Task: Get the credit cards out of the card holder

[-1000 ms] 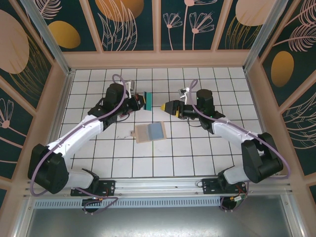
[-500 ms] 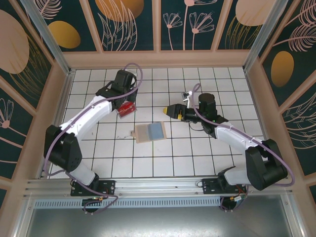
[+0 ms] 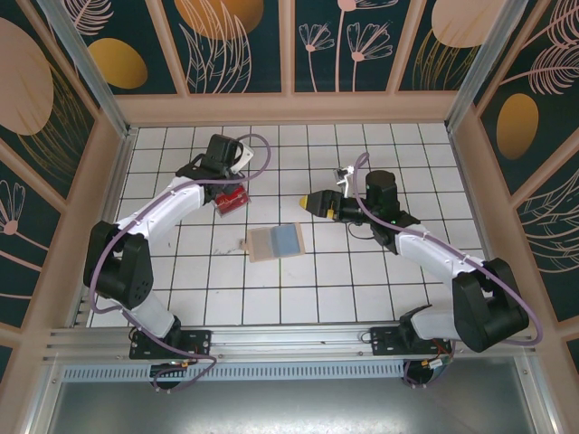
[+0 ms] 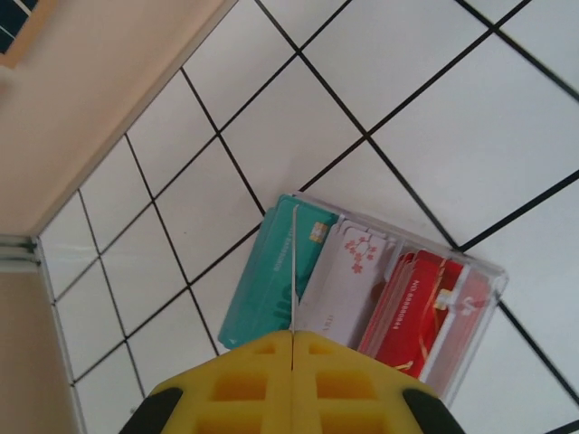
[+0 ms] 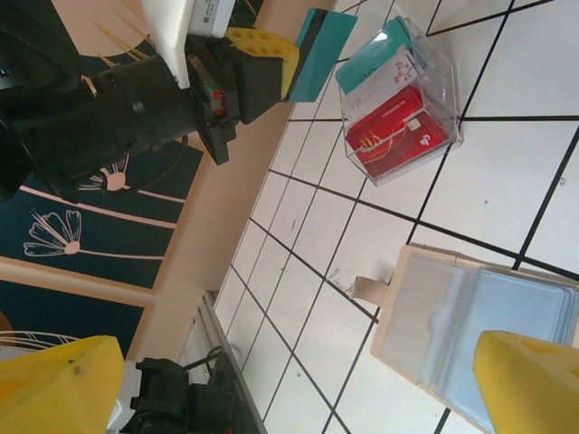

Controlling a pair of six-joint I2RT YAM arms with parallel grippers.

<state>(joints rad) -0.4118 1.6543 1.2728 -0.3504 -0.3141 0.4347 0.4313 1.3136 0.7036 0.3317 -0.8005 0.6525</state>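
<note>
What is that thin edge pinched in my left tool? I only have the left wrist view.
Observer: It's a teal-green card. The right wrist view shows its flat face, gripped in the left tool.
Operator: Where is the card holder?
Observer: The card holder lies open on the table between the two arms, apart from the clear box of cards.

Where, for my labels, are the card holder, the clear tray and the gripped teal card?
card holder [image 3: 284, 240], top view, blue-grey inner panel
clear tray [image 4: 481, 294], left wrist view, right-hand wall
gripped teal card [image 5: 318, 41], right wrist view, exposed face
</note>
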